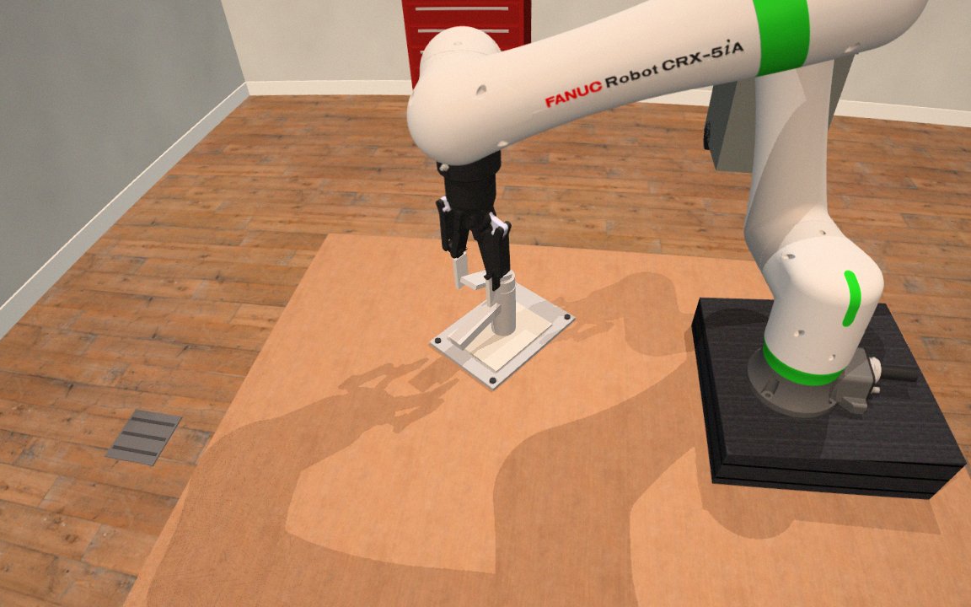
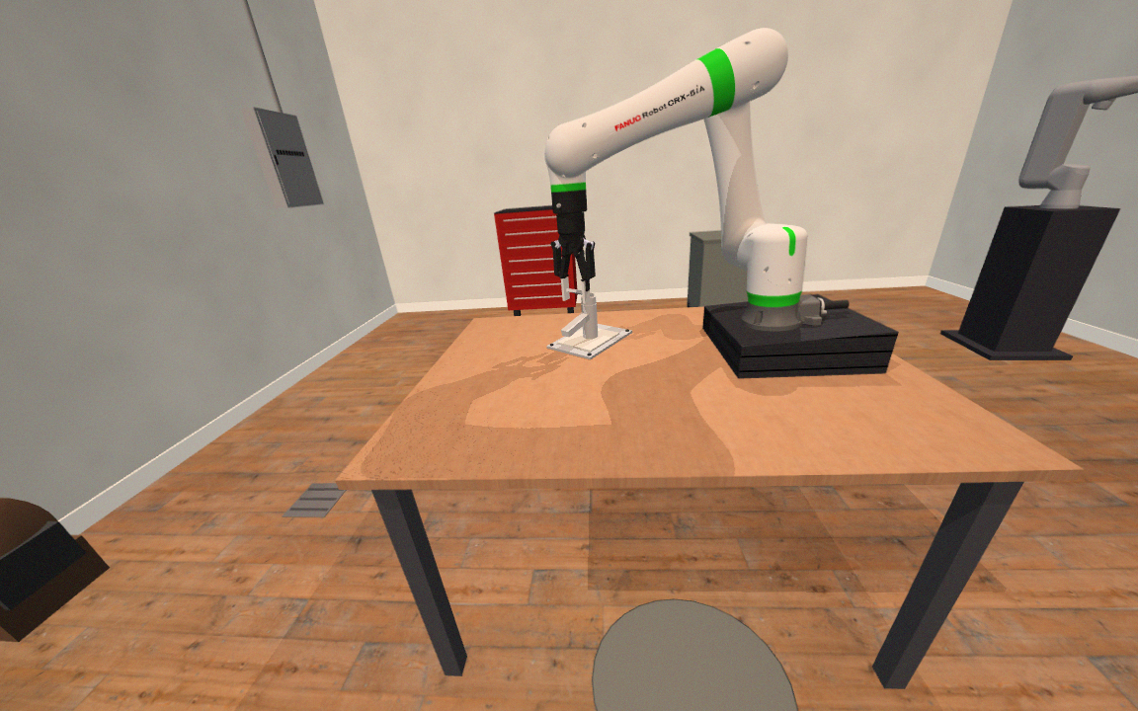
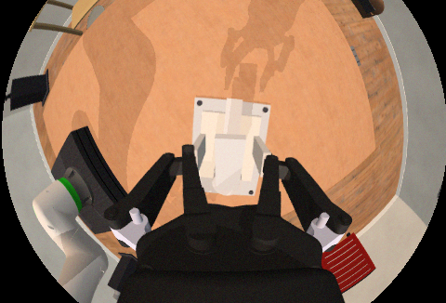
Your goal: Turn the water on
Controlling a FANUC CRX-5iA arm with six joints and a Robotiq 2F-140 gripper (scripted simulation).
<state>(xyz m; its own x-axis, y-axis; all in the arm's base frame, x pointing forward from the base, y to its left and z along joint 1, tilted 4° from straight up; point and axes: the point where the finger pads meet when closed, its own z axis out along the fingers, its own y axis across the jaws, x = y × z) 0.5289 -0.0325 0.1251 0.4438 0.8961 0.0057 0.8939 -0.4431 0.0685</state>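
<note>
The tap is a grey cylinder standing on a square grey base plate on the table. Its spout slopes down to the front left. Its flat lever sticks out about level from the top of the body. My gripper points straight down over the lever, with one finger on each side of it. In the wrist view the lever lies between the fingertips with a small gap on each side. The gripper is partly open and grips nothing.
The arm's black base block sits on the table to the right of the tap. A red drawer cabinet stands on the floor behind the table. The table's far edge is just behind the tap.
</note>
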